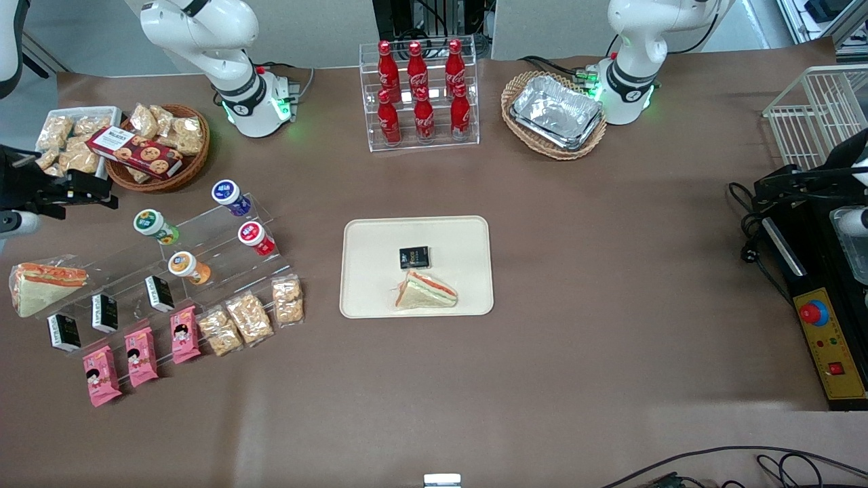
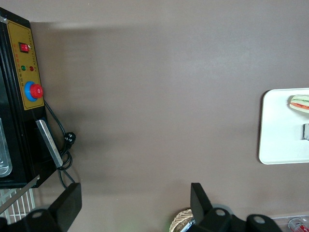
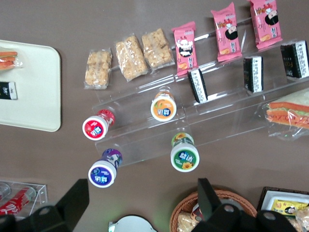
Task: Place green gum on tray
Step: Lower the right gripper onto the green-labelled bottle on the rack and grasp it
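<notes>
The green gum (image 1: 154,226) (image 3: 185,157) is a small bottle with a white lid bearing a green mark. It lies on the upper step of a clear acrylic stand (image 1: 203,254), beside the purple-lidded bottle (image 1: 229,195). The cream tray (image 1: 376,271) (image 3: 36,92) lies mid-table and holds a wrapped sandwich (image 1: 426,291) and a small black packet (image 1: 414,257). My right gripper (image 1: 95,191) (image 3: 142,193) hovers open and empty at the working arm's end of the table. It is above the table near the snack basket and apart from the green gum.
Orange (image 1: 188,266) and red (image 1: 255,237) bottles share the stand with black packets, pink packets and snack bars. A wicker basket (image 1: 159,146) of cookies, a cola rack (image 1: 419,91) and a basket of foil trays (image 1: 555,112) lie farther from the camera. A control box (image 1: 831,339) sits at the parked arm's end.
</notes>
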{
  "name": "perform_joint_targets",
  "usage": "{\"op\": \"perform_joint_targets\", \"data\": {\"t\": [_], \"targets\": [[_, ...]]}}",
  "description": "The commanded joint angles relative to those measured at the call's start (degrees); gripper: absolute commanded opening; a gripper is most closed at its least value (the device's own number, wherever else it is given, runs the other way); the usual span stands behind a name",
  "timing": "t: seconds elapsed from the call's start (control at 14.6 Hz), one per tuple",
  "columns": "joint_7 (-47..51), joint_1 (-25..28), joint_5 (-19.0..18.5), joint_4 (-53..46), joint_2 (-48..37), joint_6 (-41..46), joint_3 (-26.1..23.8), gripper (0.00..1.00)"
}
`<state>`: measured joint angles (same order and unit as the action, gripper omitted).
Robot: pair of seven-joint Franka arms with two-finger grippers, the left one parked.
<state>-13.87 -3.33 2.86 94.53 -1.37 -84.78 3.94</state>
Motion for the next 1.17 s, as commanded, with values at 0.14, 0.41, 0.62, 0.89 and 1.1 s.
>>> {"op": "perform_joint_targets", "data": {"t": [0.14,0.41,0.62,0.89,1.1], "targets": [[0.08,-1.15,-4.34,18.8,-12.84,-8.54,0.1,1.0],[-2.02,-1.16,-4.79,31.14,-19.29,-17.42,2.38,1.0],[-4.67,-1.59,-4.88,35.61,-19.29,-22.95,4.67,1.0],[-5.64,-2.83,-4.8,41.51,-18.67,-29.73,5.55,1.0],[-5.55,-3.18,-4.71,44.41,-17.53,-34.12,5.55,1.0]]}}
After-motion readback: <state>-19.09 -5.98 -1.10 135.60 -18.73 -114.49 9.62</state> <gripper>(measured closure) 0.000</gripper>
